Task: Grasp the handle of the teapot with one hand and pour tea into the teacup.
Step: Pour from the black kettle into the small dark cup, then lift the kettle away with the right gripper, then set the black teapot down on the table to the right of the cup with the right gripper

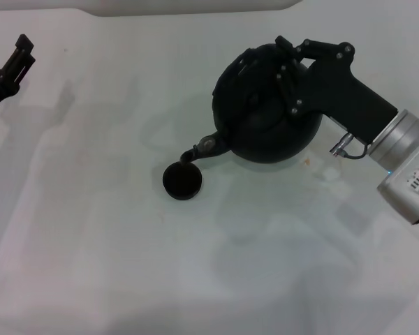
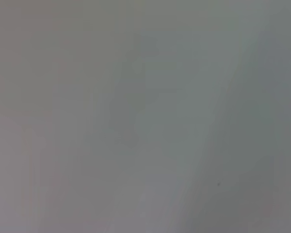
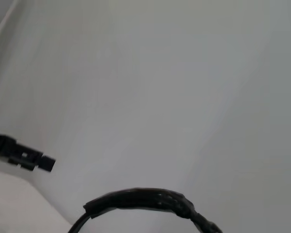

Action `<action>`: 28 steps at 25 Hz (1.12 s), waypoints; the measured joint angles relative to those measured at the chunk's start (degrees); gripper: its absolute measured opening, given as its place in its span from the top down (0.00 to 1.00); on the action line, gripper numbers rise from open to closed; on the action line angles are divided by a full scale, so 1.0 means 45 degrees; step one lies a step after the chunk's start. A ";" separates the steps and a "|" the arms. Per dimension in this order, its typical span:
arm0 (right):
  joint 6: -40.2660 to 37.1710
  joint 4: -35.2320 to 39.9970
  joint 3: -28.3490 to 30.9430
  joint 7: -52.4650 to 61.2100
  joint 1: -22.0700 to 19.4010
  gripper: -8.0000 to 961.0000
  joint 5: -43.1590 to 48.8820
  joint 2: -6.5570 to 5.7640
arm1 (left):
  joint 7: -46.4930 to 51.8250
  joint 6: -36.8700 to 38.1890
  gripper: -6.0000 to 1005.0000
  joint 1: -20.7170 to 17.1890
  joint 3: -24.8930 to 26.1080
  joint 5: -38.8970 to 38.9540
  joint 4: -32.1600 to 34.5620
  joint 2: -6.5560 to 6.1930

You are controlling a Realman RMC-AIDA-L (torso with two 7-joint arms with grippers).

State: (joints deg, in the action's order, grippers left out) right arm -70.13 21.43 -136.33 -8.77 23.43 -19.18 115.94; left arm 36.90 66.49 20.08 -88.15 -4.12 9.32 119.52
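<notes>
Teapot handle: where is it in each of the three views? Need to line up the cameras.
Head view: the handle sits at the top of the teapot, upper right of centre, under the right gripper.
Left wrist view: not in it, only blank surface.
Right wrist view: the black arch at the bottom edge, centre.
Shared landmark: the left gripper, at the far left edge in the head view and the right wrist view.

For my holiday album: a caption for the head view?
Right gripper tips the teapot, spout over the teacup.
</notes>
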 joint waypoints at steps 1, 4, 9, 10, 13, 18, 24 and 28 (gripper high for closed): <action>0.0008 -0.0009 0.0016 0.0214 0.0008 0.87 -0.0034 -0.0002 | -0.0006 -0.0045 0.11 0.0009 0.0000 0.0000 0.0000 0.0000; 0.0067 -0.0036 0.0054 0.1196 0.0030 0.87 -0.0140 -0.0008 | -0.0010 -0.0161 0.11 0.0027 0.0000 -0.0002 0.0000 0.0001; -0.0169 -0.0022 0.0363 0.3584 -0.0004 0.87 -0.0156 -0.0038 | -0.0008 -0.0186 0.11 0.0031 0.0000 -0.0002 0.0000 0.0002; -0.0265 -0.0028 0.0450 0.4162 -0.0032 0.87 -0.0171 -0.0042 | -0.0008 -0.0186 0.11 0.0031 0.0000 -0.0002 0.0001 0.0002; -0.0513 -0.0159 0.0545 0.5794 -0.0145 0.87 -0.0338 -0.0069 | 0.0010 -0.0152 0.11 0.0049 0.0000 -0.0004 0.0098 0.0002; -0.1478 -0.0796 0.0553 0.6927 -0.0643 0.87 -0.0484 -0.0101 | 0.0013 -0.0119 0.11 0.0184 0.0027 -0.0003 0.0080 -0.0009; -0.2301 -0.1583 0.0565 0.7153 -0.1377 0.87 -0.0623 -0.0102 | -0.0059 -0.0153 0.11 0.0198 0.0003 -0.0002 0.0022 -0.0015; -0.2335 -0.2043 0.0557 0.7384 -0.1639 0.87 -0.0658 -0.0102 | -0.0059 -0.0153 0.11 0.0185 0.0000 -0.0002 0.0019 -0.0017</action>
State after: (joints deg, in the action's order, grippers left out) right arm -80.63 12.24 -133.83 24.46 16.06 -22.15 115.48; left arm 36.64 65.80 20.91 -88.15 -4.13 9.40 119.44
